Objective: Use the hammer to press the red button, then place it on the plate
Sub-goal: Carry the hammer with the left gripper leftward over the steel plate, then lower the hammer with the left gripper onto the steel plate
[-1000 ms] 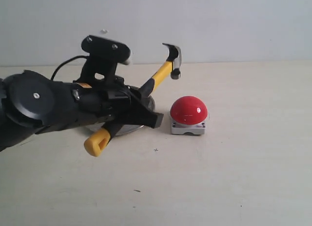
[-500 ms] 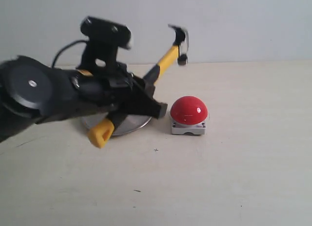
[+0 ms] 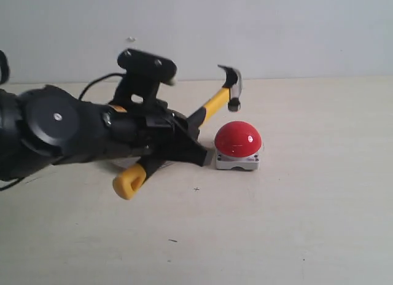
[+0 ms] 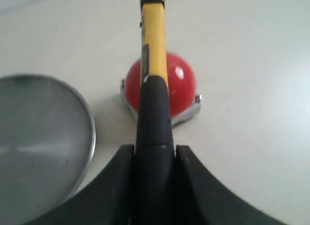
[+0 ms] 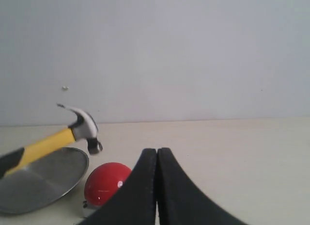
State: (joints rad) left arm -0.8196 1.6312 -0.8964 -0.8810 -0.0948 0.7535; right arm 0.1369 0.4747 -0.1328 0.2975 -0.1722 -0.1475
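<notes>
My left gripper (image 3: 179, 145) is shut on the black sleeve of the hammer (image 3: 216, 103). The shaft slopes up to the right, and its grey head hangs just above the red button (image 3: 238, 139) with a small gap. The yellow looped butt sticks out low on the left. In the left wrist view the gripper (image 4: 154, 150) clamps the sleeve, and the hammer's yellow shaft (image 4: 154, 40) crosses over the button (image 4: 180, 89). The plate (image 4: 43, 137) lies beside the button; in the exterior view the arm hides it. My right gripper (image 5: 157, 150) is shut with nothing in it.
The pale table (image 3: 295, 223) spreads out in front of and to the right of the button. A plain wall (image 3: 276, 27) stands behind. The right wrist view shows the hammer head (image 5: 84, 128), the plate (image 5: 38, 181) and the button (image 5: 102, 184) to one side.
The left arm lifted the hammer head, then shifted right and brought it down close over the red button. The arm now hides the plate in the exterior view.
</notes>
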